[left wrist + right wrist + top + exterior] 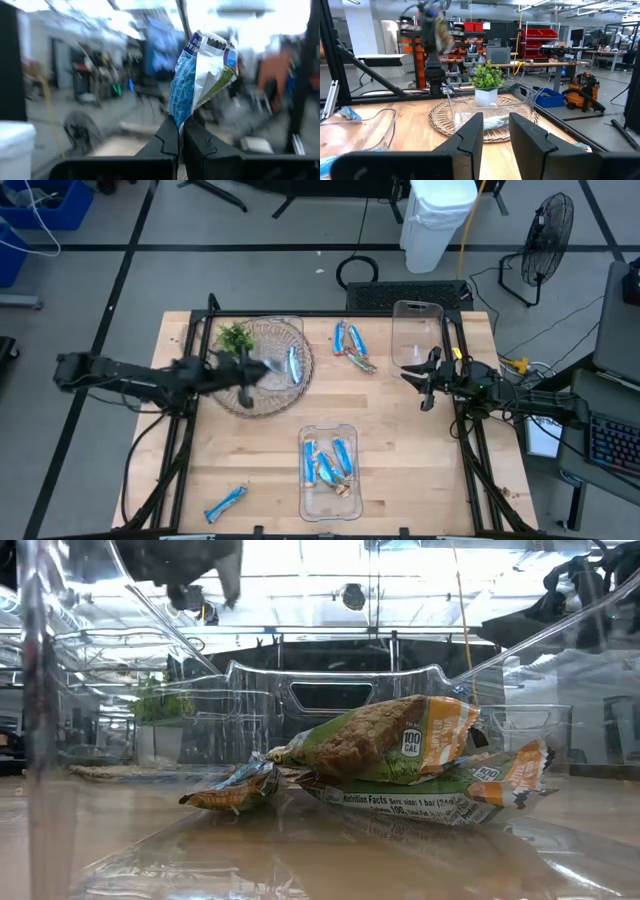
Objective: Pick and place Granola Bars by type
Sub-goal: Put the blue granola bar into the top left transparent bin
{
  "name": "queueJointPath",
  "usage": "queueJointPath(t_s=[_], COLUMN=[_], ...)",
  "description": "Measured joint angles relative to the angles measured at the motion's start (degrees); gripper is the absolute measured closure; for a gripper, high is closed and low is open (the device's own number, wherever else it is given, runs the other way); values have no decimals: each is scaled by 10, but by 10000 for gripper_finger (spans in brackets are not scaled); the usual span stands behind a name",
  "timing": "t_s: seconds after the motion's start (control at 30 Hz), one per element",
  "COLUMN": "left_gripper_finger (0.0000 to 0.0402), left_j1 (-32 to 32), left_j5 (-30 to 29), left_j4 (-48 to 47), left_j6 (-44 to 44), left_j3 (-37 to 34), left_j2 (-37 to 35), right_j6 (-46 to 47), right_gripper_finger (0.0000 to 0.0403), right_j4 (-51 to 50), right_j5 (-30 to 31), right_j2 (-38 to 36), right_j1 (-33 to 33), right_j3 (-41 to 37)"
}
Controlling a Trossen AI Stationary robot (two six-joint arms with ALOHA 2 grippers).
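Blue-and-white granola bar (197,80) pinched upright in left gripper (180,134), jaws closed on its lower end, wrapper crumpled above the fingertips. High view puts this gripper (245,385) above the clear bin on the round woven mat (262,406), near the small green plant (234,337); one blue bar (293,364) lies inside that bin. Other bars: three loose on the worktop (420,470), several in the rectangular clear tray (304,498) at front centre, one stray blue bar (225,502) near the front left. Low view shows tan bars (385,745) inside the tray.

Right gripper (428,380) waits near the empty clear container (417,330), fingers parted, holding nothing.

Step judged: transport of a blue bar, mid-carry. Next move calls for choosing the matching container, lowering, then releasing.
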Motion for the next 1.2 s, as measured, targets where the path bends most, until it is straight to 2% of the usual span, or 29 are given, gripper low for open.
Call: queueJointPath(t_s=[0.13, 0.27, 0.33, 0.43, 0.57, 0.67, 0.73, 1.0, 1.2], left_gripper_finger=[394, 394, 394, 394, 394, 394, 393, 395, 391], left_j1=[69, 138, 171, 207, 231, 237, 235, 230, 226], left_j5=[-4, 11, 19, 22, 12, 12, 15, 12, 13], left_j4=[22, -28, -104, -269, -491, -591, -613, -599, -607], left_j6=[-66, -150, -182, -210, -244, -266, -279, -306, -316], left_j3=[-28, 2, 39, 115, 210, 246, 250, 248, 247], left_j2=[-61, -73, -72, -52, 6, 58, 90, 211, 257], right_j6=[0, 0, 0, 0, 0, 0, 0, 0, 0], right_gripper_finger=[318, 318, 318, 318, 318, 318, 318, 318, 318], right_j4=[0, 0, 0, 0, 0, -1, -1, -1, -1], right_j5=[0, 0, 0, 0, 0, 0, 0, 0, 0], right_j2=[0, 0, 0, 0, 0, 0, 0, 0, 0], right_j1=[0, 0, 0, 0, 0, 0, 0, 0, 0], right_j3=[0, 0, 0, 0, 0, 0, 0, 0, 0])
